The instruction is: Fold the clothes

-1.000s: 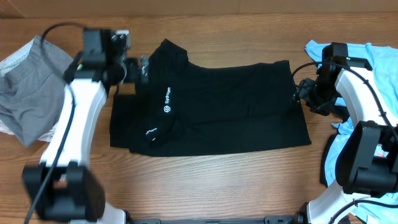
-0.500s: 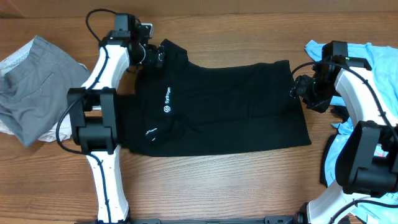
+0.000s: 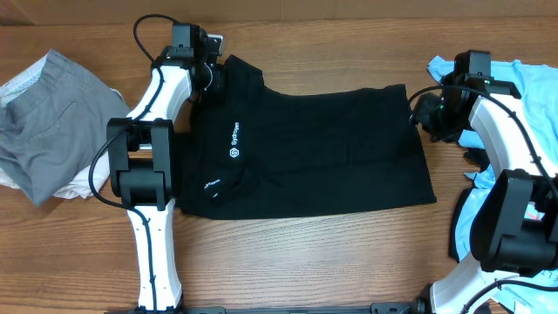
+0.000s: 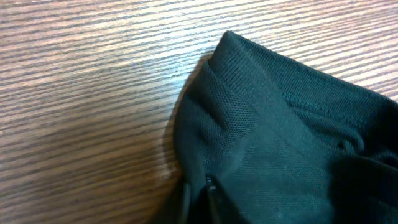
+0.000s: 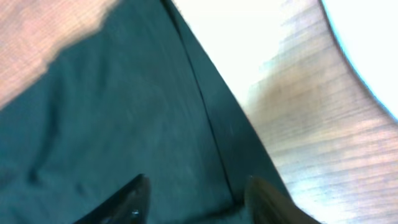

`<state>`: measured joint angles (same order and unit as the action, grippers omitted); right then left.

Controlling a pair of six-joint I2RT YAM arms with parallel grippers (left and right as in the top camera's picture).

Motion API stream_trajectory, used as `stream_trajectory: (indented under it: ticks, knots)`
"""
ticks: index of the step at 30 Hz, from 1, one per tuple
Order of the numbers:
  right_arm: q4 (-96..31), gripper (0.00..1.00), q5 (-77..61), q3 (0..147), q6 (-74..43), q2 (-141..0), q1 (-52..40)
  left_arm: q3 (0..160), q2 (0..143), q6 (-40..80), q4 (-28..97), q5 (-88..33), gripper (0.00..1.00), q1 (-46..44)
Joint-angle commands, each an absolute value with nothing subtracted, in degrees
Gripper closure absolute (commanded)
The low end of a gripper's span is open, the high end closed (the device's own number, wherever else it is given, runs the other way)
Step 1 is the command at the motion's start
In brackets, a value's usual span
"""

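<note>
On table, black T-shirt lengthwise left-right, left end effector pinching it, right end effector parted.

The black T-shirt carried the only print in view. A small white logo sat on its chest, with a line of white lettering running beside it. In the overhead view the letters were too small to spell out with certainty — they seemed to begin with "Sy". A second, shorter white mark sat lower down on the same shirt, near the folded sleeve — it could not be read either. The wrist views showed only plain black fabric, wood grain and a pale, blue-edged cloth.
</note>
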<state>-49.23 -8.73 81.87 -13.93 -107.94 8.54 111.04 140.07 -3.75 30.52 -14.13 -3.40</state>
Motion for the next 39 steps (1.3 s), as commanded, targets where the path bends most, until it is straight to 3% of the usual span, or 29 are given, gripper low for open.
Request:
stream_trajectory:
  ticks: [1,7,9,18,20,23,24,25,30,39]
  knots:
    - [-42.9,0.54,-9.3,82.8,-10.8,-106.8,8.5,111.6,141.6,2.0,32.2,-12.7,0.96,-3.2]
    - [-26.9,0.43,-9.1,82.9,-8.5,-111.8,8.2,111.6,141.6,16.0,39.0,-17.3,0.96,0.0]
    - [-21.1,0.31,-9.1,82.9,-8.5,-116.0,7.6,111.5,141.6,21.3,41.4,-17.7,0.96,1.1]
    - [-5.8,0.3,-11.4,82.9,-8.5,-127.6,4.6,111.5,141.6,26.8,46.0,-17.8,0.96,2.7]
    - [-5.7,0.39,-11.3,82.9,-8.5,-128.6,4.5,111.5,141.6,26.8,46.1,-17.8,0.96,2.3]
    - [-7.4,0.72,-9.0,82.9,-8.6,-129.0,4.6,111.5,141.6,26.8,46.3,-17.8,0.96,1.8]
    - [-9.0,0.92,-6.6,82.9,-9.0,-129.0,4.6,111.5,141.6,26.8,46.6,-17.8,0.96,1.7]
    - [-9.6,0.96,-6.2,82.9,-9.0,-128.9,4.6,111.5,141.6,26.5,47.1,-17.9,0.96,1.7]
    - [-13.9,0.96,-4.2,83.5,-10.1,-128.6,5.2,111.6,141.6,22.0,49.5,-20.6,0.96,1.9]
    - [-24.3,0.96,1.0,89.3,-10.9,-122.0,5.4,111.6,134.1,7.7,49.8,-43.1,0.96,4.5]
